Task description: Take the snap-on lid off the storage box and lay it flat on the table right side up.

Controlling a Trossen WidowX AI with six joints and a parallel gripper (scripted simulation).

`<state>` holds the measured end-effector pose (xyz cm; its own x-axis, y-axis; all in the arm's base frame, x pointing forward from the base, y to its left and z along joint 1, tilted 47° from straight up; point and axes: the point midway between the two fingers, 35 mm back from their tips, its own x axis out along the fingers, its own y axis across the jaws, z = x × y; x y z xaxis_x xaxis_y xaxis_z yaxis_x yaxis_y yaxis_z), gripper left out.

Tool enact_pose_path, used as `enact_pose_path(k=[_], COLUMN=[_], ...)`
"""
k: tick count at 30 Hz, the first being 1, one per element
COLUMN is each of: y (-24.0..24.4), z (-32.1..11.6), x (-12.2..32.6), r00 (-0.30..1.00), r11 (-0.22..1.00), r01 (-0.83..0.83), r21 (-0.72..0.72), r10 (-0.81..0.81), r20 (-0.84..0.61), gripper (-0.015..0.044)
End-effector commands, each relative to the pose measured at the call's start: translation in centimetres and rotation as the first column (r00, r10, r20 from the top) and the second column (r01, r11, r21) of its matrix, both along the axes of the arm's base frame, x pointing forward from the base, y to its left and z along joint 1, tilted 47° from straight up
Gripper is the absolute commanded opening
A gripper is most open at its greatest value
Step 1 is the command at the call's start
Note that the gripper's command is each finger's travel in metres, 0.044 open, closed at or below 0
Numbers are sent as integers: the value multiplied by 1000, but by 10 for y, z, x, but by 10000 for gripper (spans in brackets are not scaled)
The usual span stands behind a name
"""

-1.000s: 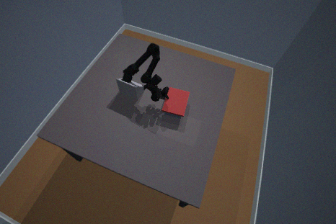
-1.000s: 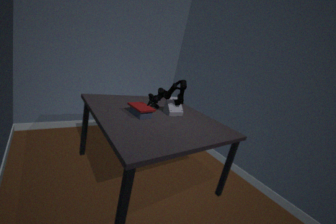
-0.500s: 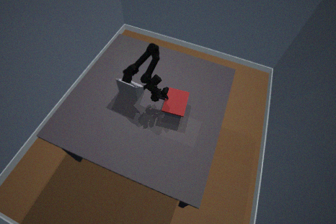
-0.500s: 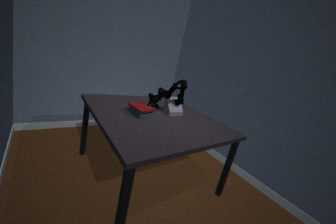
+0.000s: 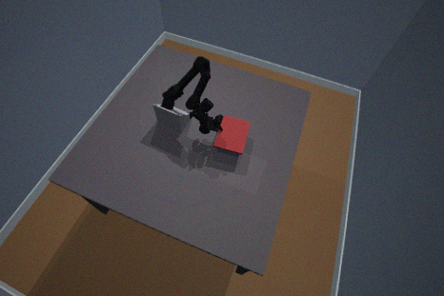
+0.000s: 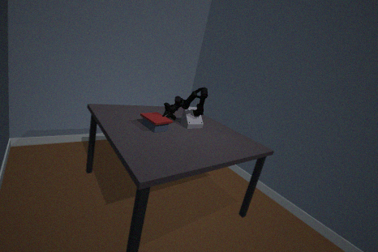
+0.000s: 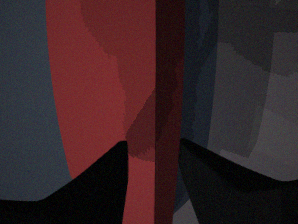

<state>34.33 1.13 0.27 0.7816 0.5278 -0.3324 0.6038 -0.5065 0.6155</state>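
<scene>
The red lid lies over the top of the blue-grey storage box, red face up. The box stands on the table. My gripper is shut on the lid's edge on the side toward the arm's base. In the wrist view one finger is against the lid's top face and the other is under its rim, beside the box wall. Whether the gripped edge is raised off the box is too small to tell.
The arm's pale wedge-shaped stand is on the table close behind the gripper. Shadows of the arm and box fall on the table top. The table's edges drop to a brown floor.
</scene>
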Motion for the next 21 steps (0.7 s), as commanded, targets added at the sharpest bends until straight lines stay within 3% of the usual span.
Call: enact_pose_path(k=[1, 21], y=[-3, -6], z=[2, 5], x=[0, 0], r00=[1000, 1000], r11=[1000, 1000], r01=[2, 2], r21=[-2, -2], r10=[-2, -2], r20=[7, 7], gripper=[0, 0])
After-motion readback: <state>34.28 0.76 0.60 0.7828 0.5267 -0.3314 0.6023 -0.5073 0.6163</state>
